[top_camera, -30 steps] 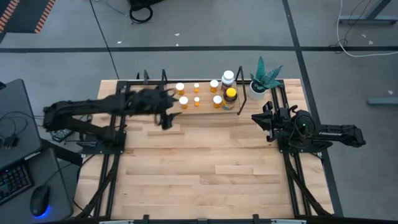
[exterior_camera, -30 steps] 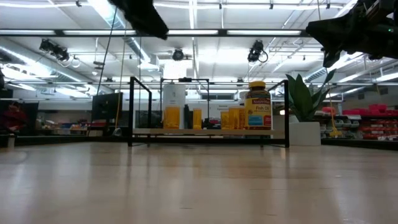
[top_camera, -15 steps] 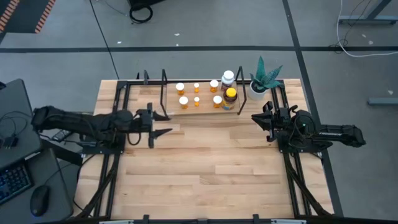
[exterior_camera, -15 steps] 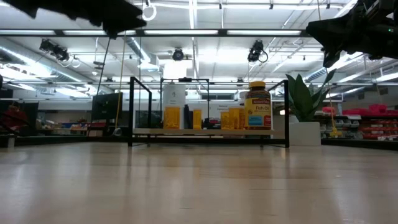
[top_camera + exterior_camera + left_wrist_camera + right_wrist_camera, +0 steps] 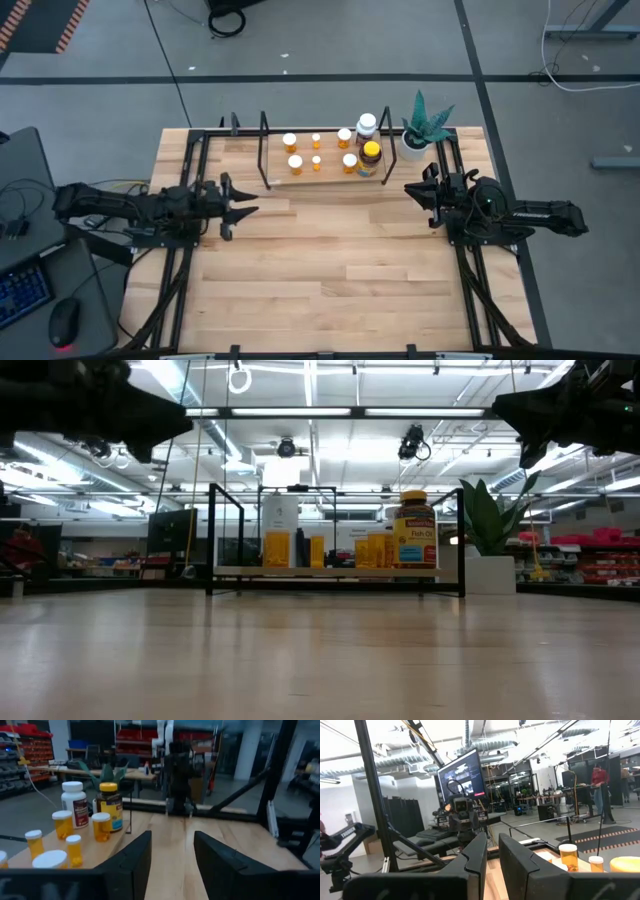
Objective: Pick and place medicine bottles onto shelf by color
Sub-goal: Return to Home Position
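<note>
Table [image 5: 330,270], bottles [image 5: 349,160] on shelf [image 5: 330,173] at 12 o'clock.
Left tool [image 5: 243,204] at 9, fingers apart; right tool [image 5: 416,195] at 3 (narrowly apart).

Overhead, table-level and facing wrist cameras share the medicine bottles [image 5: 349,160].

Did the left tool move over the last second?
Yes. In the high view the left tool has pulled back from the shelf, toward the table's left edge.
</note>
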Controlling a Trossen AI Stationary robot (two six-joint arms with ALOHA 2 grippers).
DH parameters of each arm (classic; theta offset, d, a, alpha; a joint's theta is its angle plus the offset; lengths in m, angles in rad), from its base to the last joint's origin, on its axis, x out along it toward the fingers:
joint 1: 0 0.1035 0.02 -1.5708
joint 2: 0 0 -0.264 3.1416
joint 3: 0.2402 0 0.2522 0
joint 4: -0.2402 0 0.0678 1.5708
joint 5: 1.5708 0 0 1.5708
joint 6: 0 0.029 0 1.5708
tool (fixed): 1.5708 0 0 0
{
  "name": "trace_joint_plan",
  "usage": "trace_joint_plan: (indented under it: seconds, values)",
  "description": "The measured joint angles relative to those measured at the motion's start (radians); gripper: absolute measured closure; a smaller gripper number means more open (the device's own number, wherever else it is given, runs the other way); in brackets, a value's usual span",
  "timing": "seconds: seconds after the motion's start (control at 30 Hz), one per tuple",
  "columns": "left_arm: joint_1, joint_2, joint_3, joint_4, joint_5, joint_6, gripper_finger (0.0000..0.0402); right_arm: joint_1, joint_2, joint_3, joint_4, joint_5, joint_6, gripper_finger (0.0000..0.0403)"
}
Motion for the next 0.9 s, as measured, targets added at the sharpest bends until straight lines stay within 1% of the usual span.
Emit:
trace_joint_plan:
  seconds: [0.13,0.23,0.37,0.53,0.7,0.9]
  values:
    - [0.0,-0.146,-0.084,0.009,0.0,-0.016,0.0258,0.0,0.0,0.0,0.0,0.0,0.0,0.0346]
    - [0.0,-0.234,-0.112,-0.025,0.0,-0.029,0.0267,0.0,0.0,0.0,0.0,0.0,0.0,0.0346]
    - [0.0,-0.326,-0.119,-0.142,-0.001,-0.03,0.0279,0.0,0.0,0.0,0.0,0.0,0.0,0.0346]
    - [0.0,-0.42,-0.119,-0.286,-0.029,-0.04,0.0292,0.0,0.0,0.0,0.0,0.0,0.0,0.0346]
    - [-0.007,-0.428,-0.118,-0.312,-0.034,-0.057,0.0304,0.0,0.0,0.0,0.0,0.0,0.0,0.0346]
    - [-0.034,-0.424,-0.117,-0.328,-0.031,-0.04,0.0312,0.0,0.0,0.0,0.0,0.0,0.0,0.0346]
